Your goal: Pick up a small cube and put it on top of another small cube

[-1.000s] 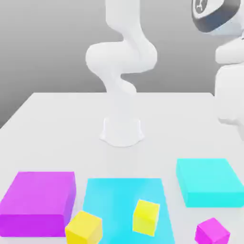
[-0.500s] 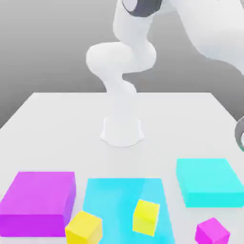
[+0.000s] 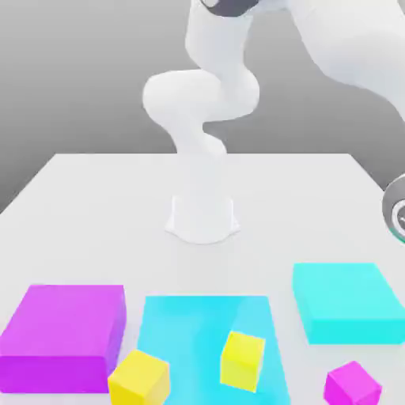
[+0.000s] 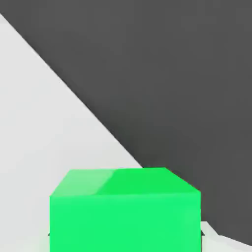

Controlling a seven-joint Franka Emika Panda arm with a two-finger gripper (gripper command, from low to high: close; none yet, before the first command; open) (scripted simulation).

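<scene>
the white arm (image 3: 202,103) rises from its round base (image 3: 202,217) at the middle of the pale surface (image 3: 95,206), twists up and bends over toward the exterior view's right. at that view's right edge a grey ringed end of the arm (image 3: 396,210) hangs above the surface. the fingers are closed on a block.

in the hand view a green block (image 4: 123,209) sits very close to the camera, held between the fingers, its top face and one side face showing. dark background lies beyond the surface's edge.

the small cubes all lie in the near part of the exterior view, well apart from the arm's ringed end. a yellow cube (image 3: 242,360) stands on a flat cyan mat (image 3: 190,320), turned a little off square. a second yellow cube (image 3: 139,377) sits at the mat's corner toward the exterior view's left, just beside a large magenta block (image 3: 63,324). a small magenta cube (image 3: 353,385) rests on the bare surface toward the exterior view's right, near a thick cyan block (image 3: 344,300) that lies farther back. no cube is stacked on another; each rests alone.
</scene>
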